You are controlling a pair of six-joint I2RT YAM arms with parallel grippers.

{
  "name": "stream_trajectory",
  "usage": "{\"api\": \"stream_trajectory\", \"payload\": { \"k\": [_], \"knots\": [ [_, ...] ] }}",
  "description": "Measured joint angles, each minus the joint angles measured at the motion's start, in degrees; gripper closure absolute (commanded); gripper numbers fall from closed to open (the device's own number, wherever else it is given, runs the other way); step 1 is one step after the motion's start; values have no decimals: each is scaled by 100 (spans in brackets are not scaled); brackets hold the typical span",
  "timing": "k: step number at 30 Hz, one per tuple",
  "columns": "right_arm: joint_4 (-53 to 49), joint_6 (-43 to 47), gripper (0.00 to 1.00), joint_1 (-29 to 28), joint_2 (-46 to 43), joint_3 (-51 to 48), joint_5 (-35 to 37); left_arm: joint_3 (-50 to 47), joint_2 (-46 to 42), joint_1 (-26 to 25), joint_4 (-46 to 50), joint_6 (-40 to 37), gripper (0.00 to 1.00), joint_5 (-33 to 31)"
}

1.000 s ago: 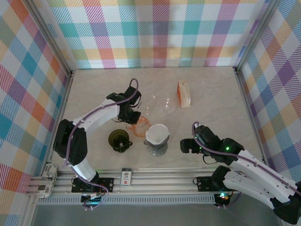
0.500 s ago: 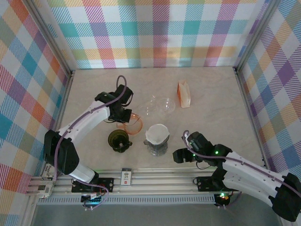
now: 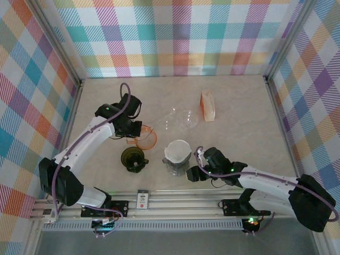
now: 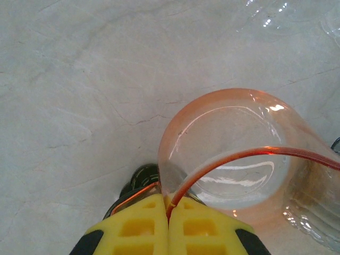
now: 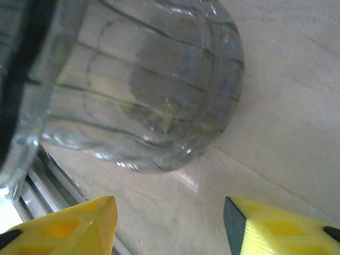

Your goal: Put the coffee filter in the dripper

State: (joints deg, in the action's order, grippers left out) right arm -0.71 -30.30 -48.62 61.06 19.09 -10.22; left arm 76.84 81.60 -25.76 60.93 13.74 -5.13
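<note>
Jaws of left gripper [image 4: 169, 206] pinch orange dripper [image 4: 234, 175] rim, arm [image 3: 89, 136] outstretched.

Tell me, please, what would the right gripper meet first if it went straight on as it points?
Probably the ribbed wall of the clear glass vessel, which sits just ahead of the right gripper, whose fingers stand open; the gap to it is hard to judge.

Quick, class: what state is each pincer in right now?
Left pincer: closed on the rim of the orange dripper.
Right pincer: open, holding nothing.
</note>
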Motion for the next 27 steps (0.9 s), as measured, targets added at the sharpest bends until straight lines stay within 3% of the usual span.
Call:
{"api": "stream_trajectory", "payload": {
  "k": [11,27],
  "knots": [
    [1038,208,50,-22,1025,125,-149,28,-487,472,219,44,100,-13],
    [1513,597,54,-22,2839,1517,-94,-74,-1296,761,369,214,100,-439]
  ]
}}
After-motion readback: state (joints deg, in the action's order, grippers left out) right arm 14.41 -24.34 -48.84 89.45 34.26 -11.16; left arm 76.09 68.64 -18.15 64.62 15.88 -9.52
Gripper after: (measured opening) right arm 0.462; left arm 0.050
